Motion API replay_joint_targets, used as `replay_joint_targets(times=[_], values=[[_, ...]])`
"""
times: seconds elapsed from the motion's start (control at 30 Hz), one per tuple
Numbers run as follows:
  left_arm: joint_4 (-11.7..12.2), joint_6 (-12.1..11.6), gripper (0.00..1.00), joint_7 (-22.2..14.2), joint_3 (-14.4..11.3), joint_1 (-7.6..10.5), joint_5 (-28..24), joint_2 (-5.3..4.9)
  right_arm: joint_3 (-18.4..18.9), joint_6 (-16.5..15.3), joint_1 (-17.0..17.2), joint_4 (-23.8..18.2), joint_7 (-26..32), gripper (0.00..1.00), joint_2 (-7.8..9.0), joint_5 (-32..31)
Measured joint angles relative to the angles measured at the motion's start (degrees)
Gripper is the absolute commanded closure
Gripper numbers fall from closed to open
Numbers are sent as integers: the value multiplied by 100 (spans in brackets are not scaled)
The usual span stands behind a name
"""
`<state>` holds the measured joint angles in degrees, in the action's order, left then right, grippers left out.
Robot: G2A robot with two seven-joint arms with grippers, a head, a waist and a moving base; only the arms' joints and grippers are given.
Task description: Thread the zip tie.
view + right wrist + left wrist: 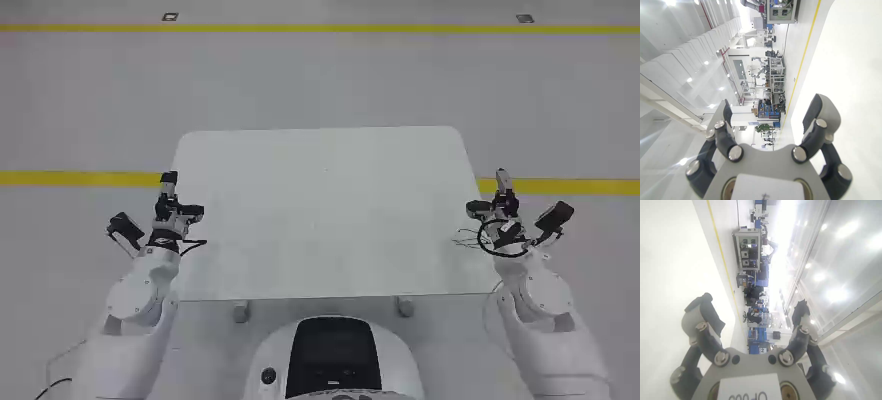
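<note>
My left gripper (168, 181) sits at the left edge of the white table (320, 200), pointing away from me. In the left wrist view the left gripper (755, 302) is open, with nothing between its fingers. My right gripper (503, 178) hovers just off the table's right edge, also pointing away. The right wrist view shows the right gripper (772, 103) open and holding nothing. A thin pale mark (296, 229) lies on the table left of centre; I cannot tell what it is.
The white table (848, 66) has rounded corners and thin dark strands showing near its right edge. Grey floor with yellow lines (320, 28) surrounds it. Machines and shelving (749, 253) stand far off in the room.
</note>
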<state>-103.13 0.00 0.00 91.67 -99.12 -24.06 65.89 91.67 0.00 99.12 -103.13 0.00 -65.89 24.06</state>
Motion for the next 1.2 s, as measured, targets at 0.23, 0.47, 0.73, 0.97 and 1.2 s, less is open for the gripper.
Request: replay_joint_targets(times=[0.23, 0.47, 0.73, 0.97, 1.2], values=[[0, 0, 0, 0, 0, 0, 0, 0, 269, -122, -92, 163, 168, 0, 47, -510], [0, 0, 0, 0, 0, 0, 0, 0, 559, -253, -301, 375, 1083, 0, 175, -2031], [0, 0, 0, 0, 0, 0, 0, 0, 517, -453, -359, 492, 1535, 0, 225, -2797], [0, 0, 0, 0, 0, 0, 0, 0, 599, -457, -462, 436, 1611, 0, 269, -2938], [0, 0, 0, 0, 0, 0, 0, 0, 510, -435, -1178, 598, 2651, 0, 435, -5370]])
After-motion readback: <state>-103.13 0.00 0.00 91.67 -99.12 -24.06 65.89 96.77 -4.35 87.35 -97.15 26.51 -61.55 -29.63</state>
